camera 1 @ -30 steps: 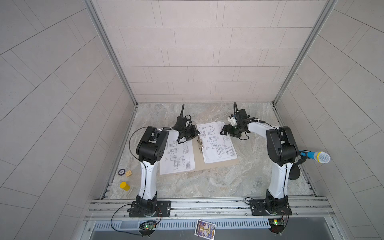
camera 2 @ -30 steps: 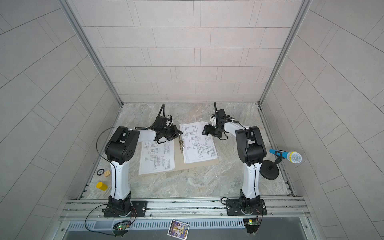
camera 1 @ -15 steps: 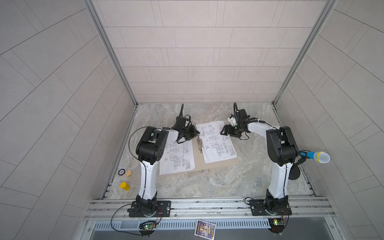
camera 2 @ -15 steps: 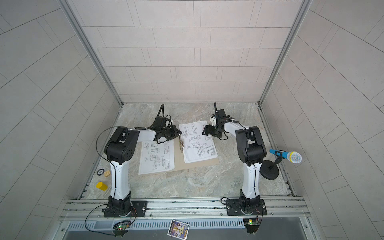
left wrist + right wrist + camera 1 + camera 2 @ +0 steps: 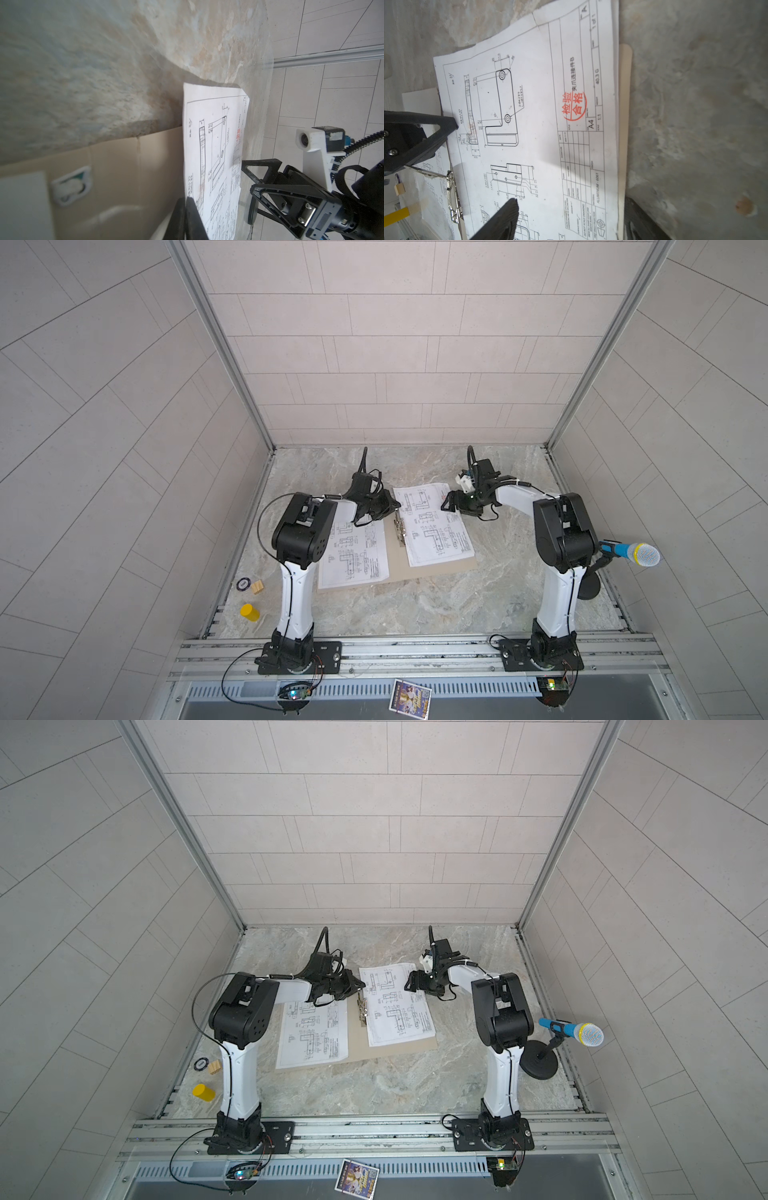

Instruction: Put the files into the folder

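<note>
On the bench the tan folder is lying open, with the right file resting on its right leaf, the left file on its left leaf, and the metal clip sitting between them. The left fingers are sitting closed at the clip's far end (hold on it unclear). The right fingers are hanging spread over the right file's outer edge, gripping nothing.

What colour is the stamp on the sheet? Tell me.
Red stamp, clearest in the right wrist view.
</note>
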### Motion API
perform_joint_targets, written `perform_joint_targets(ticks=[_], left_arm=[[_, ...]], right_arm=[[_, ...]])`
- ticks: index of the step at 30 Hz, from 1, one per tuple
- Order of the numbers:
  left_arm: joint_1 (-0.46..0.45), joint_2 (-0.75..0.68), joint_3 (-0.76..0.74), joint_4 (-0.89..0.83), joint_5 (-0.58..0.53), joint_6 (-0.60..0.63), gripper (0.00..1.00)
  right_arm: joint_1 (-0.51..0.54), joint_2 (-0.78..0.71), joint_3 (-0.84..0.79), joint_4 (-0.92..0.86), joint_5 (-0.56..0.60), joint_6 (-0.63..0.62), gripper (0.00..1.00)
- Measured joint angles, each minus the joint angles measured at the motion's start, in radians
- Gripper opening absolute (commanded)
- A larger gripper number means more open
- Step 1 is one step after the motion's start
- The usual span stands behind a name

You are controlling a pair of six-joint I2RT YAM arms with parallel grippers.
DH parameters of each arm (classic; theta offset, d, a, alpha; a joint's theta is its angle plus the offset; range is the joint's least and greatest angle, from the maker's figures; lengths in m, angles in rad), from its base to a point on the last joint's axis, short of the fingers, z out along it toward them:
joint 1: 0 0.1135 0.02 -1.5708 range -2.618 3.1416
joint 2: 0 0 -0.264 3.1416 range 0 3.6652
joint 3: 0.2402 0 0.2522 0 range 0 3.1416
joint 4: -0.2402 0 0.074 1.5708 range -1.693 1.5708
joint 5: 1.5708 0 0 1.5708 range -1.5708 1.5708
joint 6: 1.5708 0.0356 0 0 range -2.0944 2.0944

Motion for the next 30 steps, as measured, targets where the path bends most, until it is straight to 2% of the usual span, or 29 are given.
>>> perform_joint_targets(ticks=[16, 30], left_arm=[[0.0, 0.003, -0.014, 0.004, 0.019, 0.001, 0.11], [0.0, 0.01, -0.014, 0.004, 0.023, 0.001, 0.11]], right_arm=[[0.0, -0.011, -0.011, -0.013, 0.001, 0.0, 0.8], [0.003, -0.08, -0.101, -0.027, 0.002, 0.003, 0.77]])
